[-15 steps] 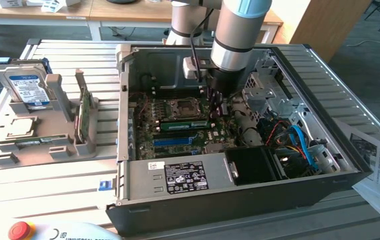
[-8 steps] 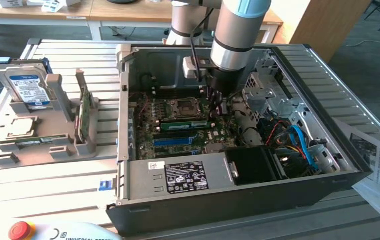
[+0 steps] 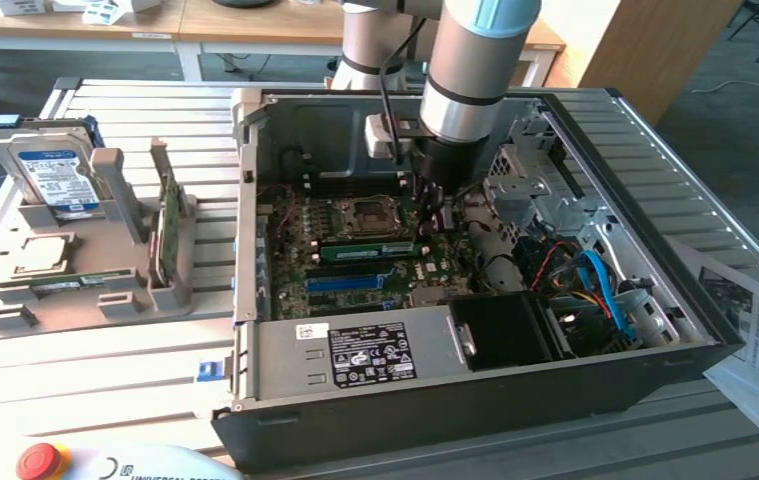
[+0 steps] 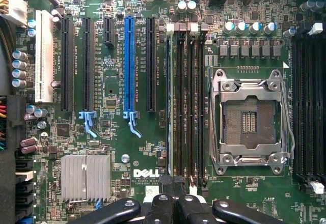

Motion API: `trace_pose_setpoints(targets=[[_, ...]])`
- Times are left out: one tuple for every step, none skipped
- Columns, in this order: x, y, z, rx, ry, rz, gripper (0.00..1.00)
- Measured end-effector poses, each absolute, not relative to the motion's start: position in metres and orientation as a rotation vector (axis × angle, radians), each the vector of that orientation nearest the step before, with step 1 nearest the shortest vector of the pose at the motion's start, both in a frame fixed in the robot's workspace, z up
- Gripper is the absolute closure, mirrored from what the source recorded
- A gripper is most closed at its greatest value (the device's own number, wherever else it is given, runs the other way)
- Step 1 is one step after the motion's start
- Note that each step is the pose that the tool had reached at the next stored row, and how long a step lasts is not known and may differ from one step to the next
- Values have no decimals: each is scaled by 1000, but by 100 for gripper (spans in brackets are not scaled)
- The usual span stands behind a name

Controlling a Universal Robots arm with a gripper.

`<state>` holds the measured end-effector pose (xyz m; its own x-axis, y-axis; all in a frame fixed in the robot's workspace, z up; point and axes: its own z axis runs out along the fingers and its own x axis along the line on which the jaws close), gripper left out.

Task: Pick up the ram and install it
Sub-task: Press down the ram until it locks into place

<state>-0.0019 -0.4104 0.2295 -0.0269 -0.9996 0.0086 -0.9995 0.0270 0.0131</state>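
The ram [image 3: 366,250] is a narrow green stick standing on edge in a memory slot of the motherboard, beside the empty CPU socket [image 3: 359,213]. From above it is a thin edge [image 4: 171,107] in the slot closest to the expansion slots. My gripper [image 3: 435,222] reaches down into the open PC case at the end of the ram towards the exterior view's right. Its black fingers are shut together [image 4: 175,201] right over that end of the slot, with nothing between them. Whether the tips touch the stick I cannot tell.
The case wall [image 3: 252,200] surrounds the board, with the power supply [image 3: 366,355] in front and a drive cage and cables [image 3: 579,270] at the exterior view's right. A grey tray [image 3: 6,310] on the left holds a hard drive [image 3: 52,170], an upright green card [image 3: 163,235] and another green stick [image 3: 72,285].
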Motion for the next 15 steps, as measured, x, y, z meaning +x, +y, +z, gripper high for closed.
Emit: trace_pose_setpoints(targets=[[-2,-410,230,2180,-2240,-5,90],[-2,-410,229,2181,-2240,-5,90],[-2,-410,229,2180,-2240,-5,90],[-2,-410,229,2181,-2240,-5,90],[-2,-410,229,2181,-2240,-5,90],[-2,-410,229,2181,-2240,-5,90],[-2,-410,228,2181,-2240,-6,90],[-2,-410,228,2181,-2240,-5,90],[-2,-410,228,2180,-2240,-5,90],[-2,-410,228,2180,-2240,-5,90],[-2,-410,228,2180,-2240,-5,90],[-2,-410,228,2180,-2240,-5,90],[-2,-410,228,2181,-2240,-5,90],[-2,-410,228,2181,-2240,-5,90],[-2,-410,228,2181,-2240,-5,90]])
